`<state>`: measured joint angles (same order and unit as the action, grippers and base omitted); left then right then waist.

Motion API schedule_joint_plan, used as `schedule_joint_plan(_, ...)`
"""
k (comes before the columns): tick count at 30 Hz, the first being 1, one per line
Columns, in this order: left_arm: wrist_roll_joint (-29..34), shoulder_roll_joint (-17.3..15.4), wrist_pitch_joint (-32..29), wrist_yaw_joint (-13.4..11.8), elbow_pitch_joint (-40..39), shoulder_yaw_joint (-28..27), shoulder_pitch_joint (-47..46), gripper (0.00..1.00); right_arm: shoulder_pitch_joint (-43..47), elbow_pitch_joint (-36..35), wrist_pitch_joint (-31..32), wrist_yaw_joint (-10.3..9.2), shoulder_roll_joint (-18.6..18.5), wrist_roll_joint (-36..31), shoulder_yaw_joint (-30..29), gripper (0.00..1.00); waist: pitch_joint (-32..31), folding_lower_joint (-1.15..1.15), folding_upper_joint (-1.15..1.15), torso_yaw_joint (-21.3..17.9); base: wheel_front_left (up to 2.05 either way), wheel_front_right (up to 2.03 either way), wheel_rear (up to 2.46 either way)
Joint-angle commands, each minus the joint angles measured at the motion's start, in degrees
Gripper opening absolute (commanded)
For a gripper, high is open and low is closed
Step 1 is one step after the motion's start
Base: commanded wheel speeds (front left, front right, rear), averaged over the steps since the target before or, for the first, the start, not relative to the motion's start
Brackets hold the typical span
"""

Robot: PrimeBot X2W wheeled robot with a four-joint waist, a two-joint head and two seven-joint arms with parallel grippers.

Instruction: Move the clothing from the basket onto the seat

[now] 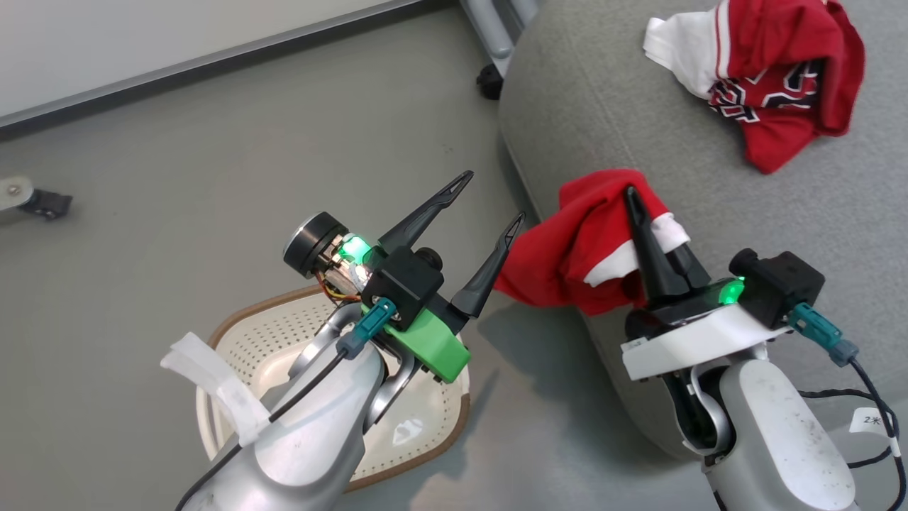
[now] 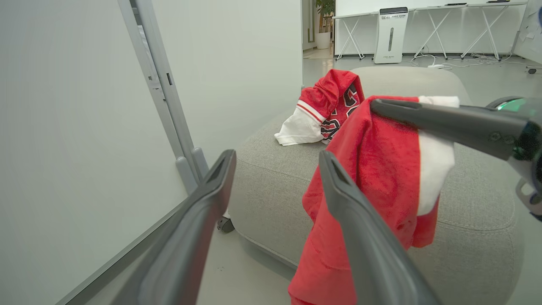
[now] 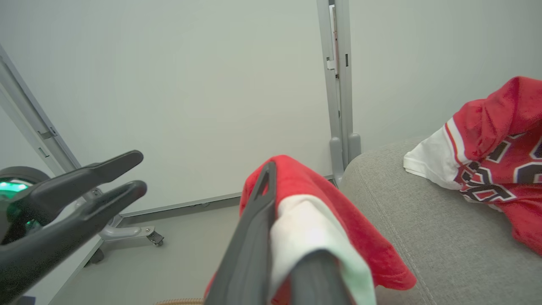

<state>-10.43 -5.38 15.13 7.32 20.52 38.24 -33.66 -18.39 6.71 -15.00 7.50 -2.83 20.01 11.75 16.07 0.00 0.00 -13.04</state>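
Observation:
My right gripper (image 1: 633,202) is shut on a red garment with white trim (image 1: 567,255), which hangs over the rounded edge of the grey seat (image 1: 603,106). In the right wrist view the cloth (image 3: 313,220) drapes over the right gripper (image 3: 279,190). A red jersey with black-and-white lettering (image 1: 773,78) lies crumpled farther back on the seat. My left gripper (image 1: 491,199) is open and holds nothing, just left of the held garment and above the floor. The cream basket (image 1: 418,419) with a brown rim sits on the floor under my left arm; what shows of its inside is bare.
A grey partition frame on casters (image 1: 489,78) stands against the seat's far corner, with a white wall panel (image 2: 84,127) behind it. Another caster (image 1: 42,202) sits at the far left. Grey floor (image 1: 213,177) lies open between basket and wall.

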Motion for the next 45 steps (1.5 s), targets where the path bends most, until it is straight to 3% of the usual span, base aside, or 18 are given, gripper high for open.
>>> schedule_joint_plan(1,0.31,-0.6,0.02,0.26,0.13,-0.01,0.18,1.0,0.5,-0.38,-0.28,-0.02,-0.13,-0.51,-0.69,0.0,0.62,0.0,0.0,-2.45,0.0,0.0,0.0)
schedule_joint_plan(11,0.07,-1.04,0.02,0.26,0.69,0.86,0.57,1.0,2.03,-0.61,-0.28,-0.02,-0.13,-1.46,-4.4,0.0,0.71,0.0,0.0,-6.69,0.0,0.0,0.0)
schedule_joint_plan(25,0.11,-1.57,0.02,0.26,0.32,0.76,-0.44,1.0,-0.21,-2.03,-0.28,-0.02,-0.12,-4.31,-6.64,0.0,1.75,0.0,0.0,-6.28,0.0,0.0,0.0)
schedule_joint_plan(38,1.22,-1.6,0.02,0.26,-0.23,0.97,-3.18,1.0,-16.6,-4.35,-0.28,-0.02,-0.77,-8.41,-12.09,0.0,8.72,0.0,0.0,-4.05,0.0,0.0,0.0)
schedule_joint_plan(45,1.88,-2.15,0.02,0.26,-0.44,1.27,-5.48,1.0,-28.53,-4.46,-0.28,-0.03,-3.66,-10.56,-17.38,0.0,14.84,0.0,0.0,-2.43,0.0,0.0,0.0)
